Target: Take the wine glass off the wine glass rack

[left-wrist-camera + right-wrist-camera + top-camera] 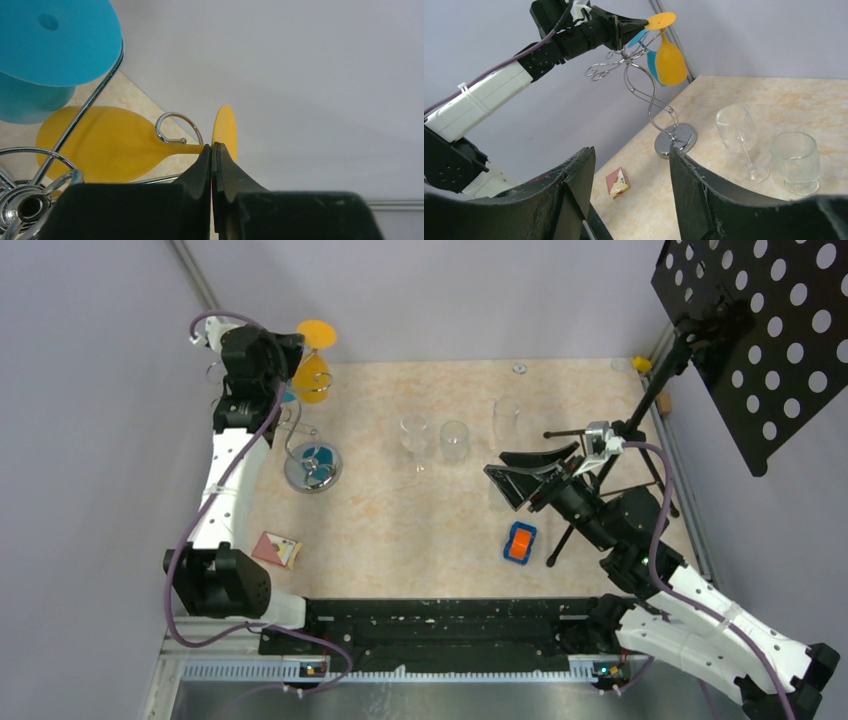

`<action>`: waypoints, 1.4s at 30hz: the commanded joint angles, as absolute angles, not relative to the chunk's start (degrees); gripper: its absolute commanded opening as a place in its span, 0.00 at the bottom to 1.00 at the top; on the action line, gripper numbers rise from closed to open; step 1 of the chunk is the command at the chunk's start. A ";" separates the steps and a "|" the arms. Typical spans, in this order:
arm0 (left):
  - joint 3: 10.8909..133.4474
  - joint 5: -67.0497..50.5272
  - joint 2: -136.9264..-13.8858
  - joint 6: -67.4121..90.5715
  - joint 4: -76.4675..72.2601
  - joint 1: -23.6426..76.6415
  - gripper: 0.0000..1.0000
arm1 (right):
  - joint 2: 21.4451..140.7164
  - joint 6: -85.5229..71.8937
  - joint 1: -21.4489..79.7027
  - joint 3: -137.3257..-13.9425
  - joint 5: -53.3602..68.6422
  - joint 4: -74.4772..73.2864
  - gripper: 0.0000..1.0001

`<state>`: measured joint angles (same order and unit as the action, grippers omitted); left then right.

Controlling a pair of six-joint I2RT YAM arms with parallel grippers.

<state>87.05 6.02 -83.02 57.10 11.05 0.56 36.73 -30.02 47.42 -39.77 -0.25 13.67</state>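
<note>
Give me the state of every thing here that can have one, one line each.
left gripper, shut on the edge of the yellow wine glass's foot.
right gripper, open, empty.
yellow wine glass, hanging bowl-down on the wine glass rack.
blue wine glass, hanging bowl-down on the same rack.
wine glass rack, standing upright on its base.
clear wine glass, upright, empty.
clear goblet, upright, empty.

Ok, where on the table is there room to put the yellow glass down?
The yellow glass could go on the bare tabletop in the near middle, between the small box and the orange-and-blue thing. Another free strip lies between the wine glass rack and the clear glasses. The right side is crowded by the right arm and black stand.
</note>
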 commanded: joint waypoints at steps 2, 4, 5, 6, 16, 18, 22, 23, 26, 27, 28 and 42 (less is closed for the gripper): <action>85.25 0.27 -80.36 61.90 5.48 -2.03 0.00 | 35.86 -29.18 48.10 -41.13 -0.76 14.64 0.57; 84.74 -1.36 -79.87 62.52 5.45 -2.20 0.00 | 35.86 -29.24 48.09 -41.06 -0.87 14.68 0.57; 84.53 -1.69 -79.53 62.68 5.45 -2.38 0.00 | 35.86 -29.25 48.10 -41.05 -0.91 14.68 0.57; 84.28 -1.59 -79.14 62.79 5.60 -2.48 0.00 | 35.90 -29.27 48.09 -41.05 -0.88 14.71 0.57; 81.46 4.14 -74.53 63.85 4.68 -3.24 0.00 | 36.64 -29.35 48.08 -41.13 -0.70 15.34 0.57; 81.79 5.19 -74.28 64.17 4.52 -3.22 0.00 | 36.72 -29.36 48.12 -41.13 -0.66 15.47 0.57; 82.68 8.18 -74.04 64.37 5.13 -3.25 0.00 | 36.65 -29.44 48.08 -41.13 -0.72 15.38 0.57; 82.70 9.26 -73.99 64.30 5.17 -3.25 0.00 | 36.65 -29.38 48.13 -41.13 -0.71 15.38 0.57; 83.45 11.65 -74.46 63.94 6.08 -3.24 0.00 | 36.49 -29.42 48.09 -41.13 -0.70 15.09 0.57; 83.50 12.09 -74.57 63.95 6.14 -3.24 0.00 | 36.48 -29.44 48.12 -41.08 -0.77 15.07 0.57; 83.43 12.51 -74.59 64.16 6.22 -3.25 0.00 | 36.47 -29.39 48.09 -41.05 -0.88 15.11 0.57; 82.11 17.51 -78.13 79.98 3.48 -3.38 0.00 | 36.53 -29.29 48.12 -41.14 -1.18 14.73 0.57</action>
<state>80.34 16.25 -76.31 74.11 7.64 -3.05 36.86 -30.02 47.42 -39.77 -0.40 13.63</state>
